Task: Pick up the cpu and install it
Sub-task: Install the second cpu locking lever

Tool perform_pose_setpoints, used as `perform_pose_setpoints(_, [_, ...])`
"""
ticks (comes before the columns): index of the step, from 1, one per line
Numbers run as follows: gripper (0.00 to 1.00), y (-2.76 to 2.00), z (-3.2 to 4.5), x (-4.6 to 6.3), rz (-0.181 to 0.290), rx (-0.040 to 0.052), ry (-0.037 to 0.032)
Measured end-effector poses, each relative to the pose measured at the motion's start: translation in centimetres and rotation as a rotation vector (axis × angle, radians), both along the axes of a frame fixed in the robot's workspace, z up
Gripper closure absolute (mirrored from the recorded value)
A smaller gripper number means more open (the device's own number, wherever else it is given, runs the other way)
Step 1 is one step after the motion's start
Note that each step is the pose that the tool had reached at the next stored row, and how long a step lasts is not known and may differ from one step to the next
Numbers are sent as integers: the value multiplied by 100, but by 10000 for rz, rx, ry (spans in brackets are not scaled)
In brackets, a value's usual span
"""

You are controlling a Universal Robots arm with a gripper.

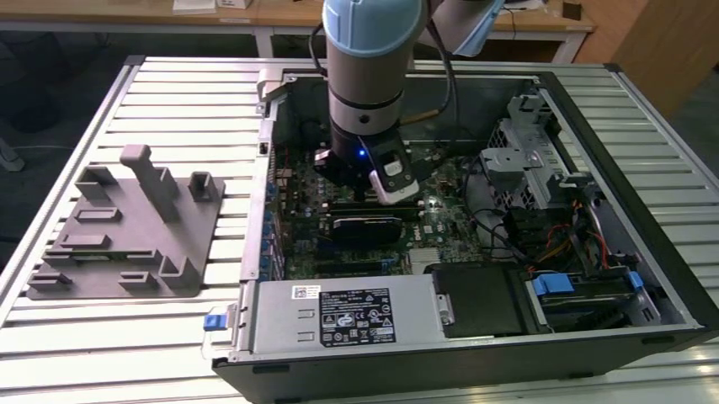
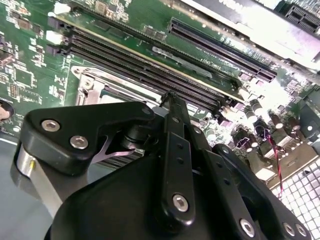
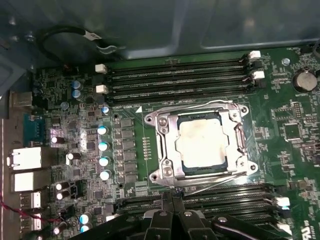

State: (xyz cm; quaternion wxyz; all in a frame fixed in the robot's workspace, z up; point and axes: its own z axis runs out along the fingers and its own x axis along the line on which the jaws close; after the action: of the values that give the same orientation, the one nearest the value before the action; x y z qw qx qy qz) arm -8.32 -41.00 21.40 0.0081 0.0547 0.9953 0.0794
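Your cpu sits inside the metal socket frame on the motherboard, silvery top up, flat within the frame. Take that frame as your landmark: in the first wrist view, rows of black RAM slots run along one long side of it, more slots along the opposite side, and a column of round capacitors stands beside it.

Your gripper hangs over the slots just beside the frame, apart from the cpu. Its fingers look pressed together at the tips, with nothing pinched between them. In the second wrist view the gripper's black linkage covers most of the frame.

In the exterior view, your arm reaches down into the open computer case, and the grey fixture tray lies on the slatted table, well apart from the case.
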Motion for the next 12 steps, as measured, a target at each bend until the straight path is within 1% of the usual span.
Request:
perform_pose_setpoints(4, [89, -3, -32, -31, 0, 199, 0])
perform_pose_setpoints(6, [89, -3, -55, -36, 3, 276, -1])
perform_pose_setpoints(10, [89, -4, -104, -37, -1, 331, 0])
perform_pose_setpoints(12, [89, -10, -113, -37, 1, 369, 1])
